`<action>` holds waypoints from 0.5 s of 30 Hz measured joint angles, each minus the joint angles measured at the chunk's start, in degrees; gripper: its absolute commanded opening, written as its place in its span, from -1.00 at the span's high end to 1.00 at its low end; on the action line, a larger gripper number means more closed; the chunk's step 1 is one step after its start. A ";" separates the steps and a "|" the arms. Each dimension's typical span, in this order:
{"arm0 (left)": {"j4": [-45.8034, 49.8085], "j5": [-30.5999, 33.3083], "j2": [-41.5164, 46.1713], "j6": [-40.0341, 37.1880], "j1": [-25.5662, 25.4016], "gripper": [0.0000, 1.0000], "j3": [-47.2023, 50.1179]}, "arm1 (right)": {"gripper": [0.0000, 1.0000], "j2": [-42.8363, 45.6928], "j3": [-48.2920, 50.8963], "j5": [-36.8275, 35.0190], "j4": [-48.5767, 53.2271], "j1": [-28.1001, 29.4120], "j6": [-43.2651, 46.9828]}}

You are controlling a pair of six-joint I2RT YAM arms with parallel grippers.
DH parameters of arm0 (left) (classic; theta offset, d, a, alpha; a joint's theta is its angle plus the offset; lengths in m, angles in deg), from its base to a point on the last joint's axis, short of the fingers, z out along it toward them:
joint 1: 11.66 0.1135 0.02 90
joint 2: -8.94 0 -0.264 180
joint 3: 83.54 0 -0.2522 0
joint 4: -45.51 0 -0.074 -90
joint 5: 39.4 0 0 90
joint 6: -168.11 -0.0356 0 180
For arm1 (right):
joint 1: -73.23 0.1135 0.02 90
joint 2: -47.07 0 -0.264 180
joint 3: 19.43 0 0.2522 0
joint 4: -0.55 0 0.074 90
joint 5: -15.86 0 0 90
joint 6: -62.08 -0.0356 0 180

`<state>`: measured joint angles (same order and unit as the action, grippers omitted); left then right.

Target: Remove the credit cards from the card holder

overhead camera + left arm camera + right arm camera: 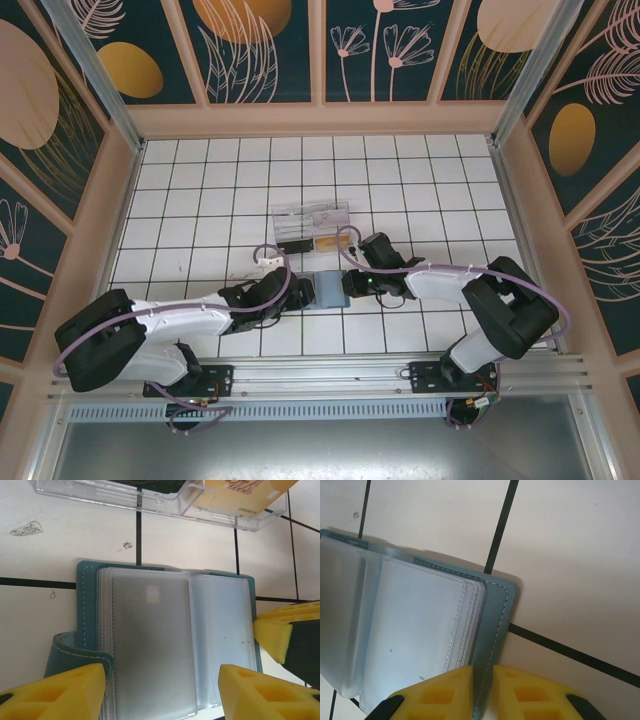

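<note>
left gripper (162,682) jaws stand wide, low over the near end of the open card holder (150,630). one finger is over the closure strap (75,656) on the left, the other over the right-hand page. nothing gripped between them, and I can't tell whether the pads touch the plastic

right gripper (482,676) is narrow, pinched on the stitched edge of the teal cover (495,625) on the holder's right side. reads as a hold-down. one of its yellow fingers also shows at the holder's right edge in the left wrist view

holder lies flat and open on the tiled table (65,555), between the two grippers, near the clear box (165,502) but not touching it. box has an orange card (245,490) in one compartment

frosted sleeves (150,680) are fanned out. left page shows a grey rectangle with a lighter patch behind the plastic, probably a card, can't confirm. right page looks empty

step, my read: mid-extraction, right arm anchoring, left arm lining up on the left page

next move needs:
- left jaws narrowed and brought to the sleeve's open edge
- catch the card edge only, not the plastic
- pull along the slot with the right pinch holding the cover down

which side the slot opens on isn't readable here. risk: the whole sleeve stack lifts with the card, or the holder swivels around the right pinch
</note>
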<state>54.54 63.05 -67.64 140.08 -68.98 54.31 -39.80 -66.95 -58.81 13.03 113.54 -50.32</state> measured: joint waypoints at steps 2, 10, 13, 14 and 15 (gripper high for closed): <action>-0.07 -0.28 -0.59 -0.04 0.00 -0.22 0.00 | 0.59 0.02 0.00 0.02 0.00 0.00 0.00; -0.66 -1.81 -2.14 -0.50 0.00 -0.22 -0.26 | 0.59 -0.09 0.00 0.04 -0.09 0.00 0.00; -0.85 -2.25 -3.15 -0.87 0.00 -0.22 -0.76 | 0.58 -0.09 0.00 0.07 -0.15 0.00 0.00; -0.90 -2.49 -3.52 -0.90 0.00 -0.22 -0.94 | 0.58 -0.09 0.00 0.09 -0.17 0.00 0.00; -1.03 -2.67 -3.82 -0.92 0.00 -0.22 -1.09 | 0.58 -0.09 0.00 0.13 -0.20 0.00 0.00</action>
<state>53.51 60.38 -71.46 139.16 -68.98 53.22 -39.88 -66.95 -58.68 12.83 113.54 -50.32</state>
